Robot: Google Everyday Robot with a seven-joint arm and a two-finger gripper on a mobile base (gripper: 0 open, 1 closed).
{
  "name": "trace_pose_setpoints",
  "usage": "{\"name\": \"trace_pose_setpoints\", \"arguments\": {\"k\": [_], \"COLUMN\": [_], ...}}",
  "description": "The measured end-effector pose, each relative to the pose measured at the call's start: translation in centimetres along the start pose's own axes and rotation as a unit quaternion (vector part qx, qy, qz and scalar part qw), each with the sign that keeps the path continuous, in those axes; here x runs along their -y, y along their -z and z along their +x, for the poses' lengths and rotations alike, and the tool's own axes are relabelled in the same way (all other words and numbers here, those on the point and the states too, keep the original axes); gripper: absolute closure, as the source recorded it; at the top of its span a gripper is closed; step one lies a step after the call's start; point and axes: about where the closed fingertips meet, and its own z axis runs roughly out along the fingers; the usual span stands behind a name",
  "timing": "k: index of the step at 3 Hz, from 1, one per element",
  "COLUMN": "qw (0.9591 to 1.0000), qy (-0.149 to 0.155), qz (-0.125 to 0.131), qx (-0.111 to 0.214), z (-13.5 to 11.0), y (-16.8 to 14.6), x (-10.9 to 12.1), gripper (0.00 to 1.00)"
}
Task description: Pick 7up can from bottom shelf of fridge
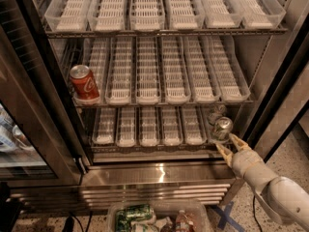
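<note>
The 7up can (222, 127), silver top and dull greenish body, stands at the front of the rightmost lane on the bottom shelf (145, 129) of the open fridge (159, 175). My gripper (230, 144) is at the lower right, just in front of and below the can, fingers spread open with the tips a little short of it. It holds nothing. My white arm runs off toward the bottom right corner.
A red Coca-Cola can (84, 84) stands at the left end of the middle shelf. Rows of clear plastic lanes fill the upper racks. The glass door (29, 129) stands open at left. A clear bin (157, 216) of cans and bottles sits on the floor below.
</note>
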Motion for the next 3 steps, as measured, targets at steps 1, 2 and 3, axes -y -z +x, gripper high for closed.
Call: {"name": "trace_pose_setpoints", "arguments": {"k": [1,2,3], "qw": [0.9997,0.9991,0.9986], "qy": [-0.011,-0.019,-0.024], "qz": [0.022,0.039,0.048], "qx": [0.001,0.0,-0.001], "z": [0.28,0.61,0.92], "y": [-0.61,-0.96,-1.27], "x": [0.53,1.07,1.38], "gripper": [0.5,0.45,0.37]}}
